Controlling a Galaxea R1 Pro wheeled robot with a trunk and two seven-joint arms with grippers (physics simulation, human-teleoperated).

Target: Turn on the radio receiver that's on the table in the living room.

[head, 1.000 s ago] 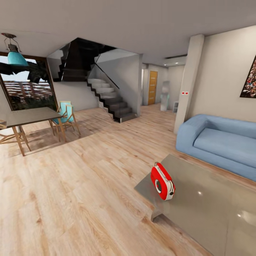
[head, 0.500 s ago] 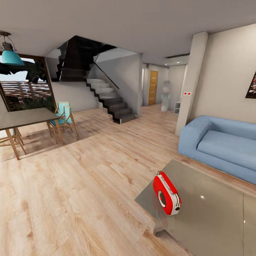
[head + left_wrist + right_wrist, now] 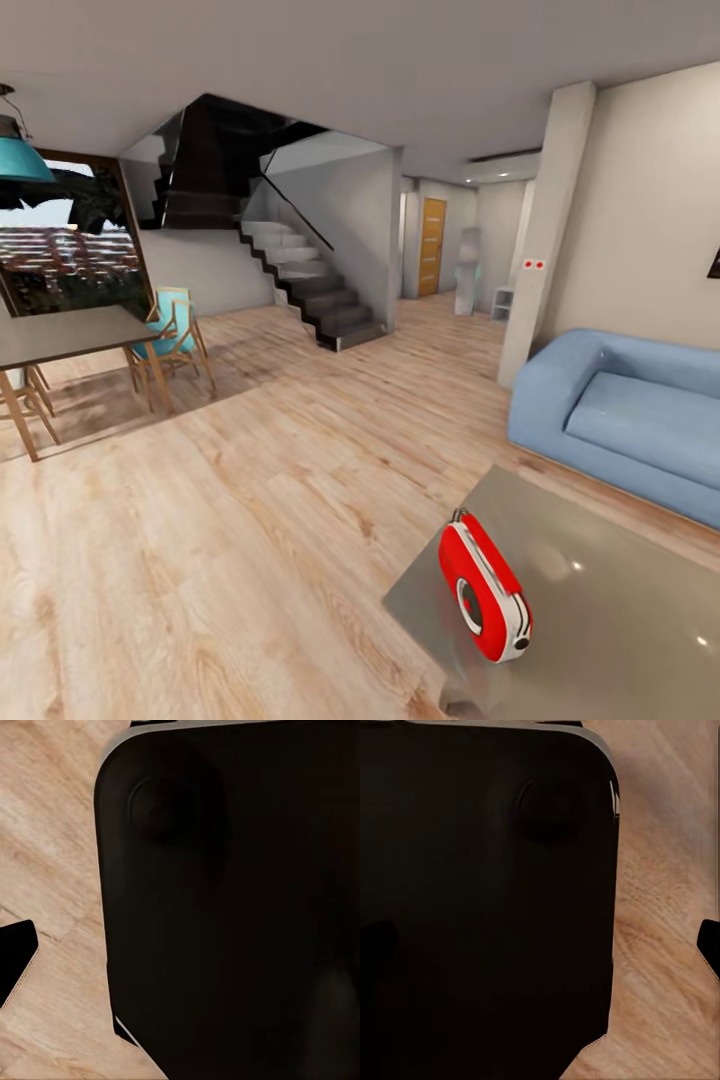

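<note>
Ahead, radio receiver [image 3: 485,590] upright near table [image 3: 620,610] corner, sofa [image 3: 620,420] beyond, hand state impossible to tell.

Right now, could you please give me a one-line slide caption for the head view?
Red radio receiver upright near the grey table corner, blue sofa behind, staircase across the wood floor.

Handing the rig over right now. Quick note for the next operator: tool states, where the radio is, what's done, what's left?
Tools: can't tell open or shut for either; both wrist views look at a dark panel over wood floor.
Radio receiver: stands upright near the corner of the low grey table, dial facing the open floor, handle up. Blue sofa sits beyond the table.
Done: robot is in the living room, facing the table.
Left: probably close in, bring an arm out, switch the radio on. No arm is near it yet.
</note>
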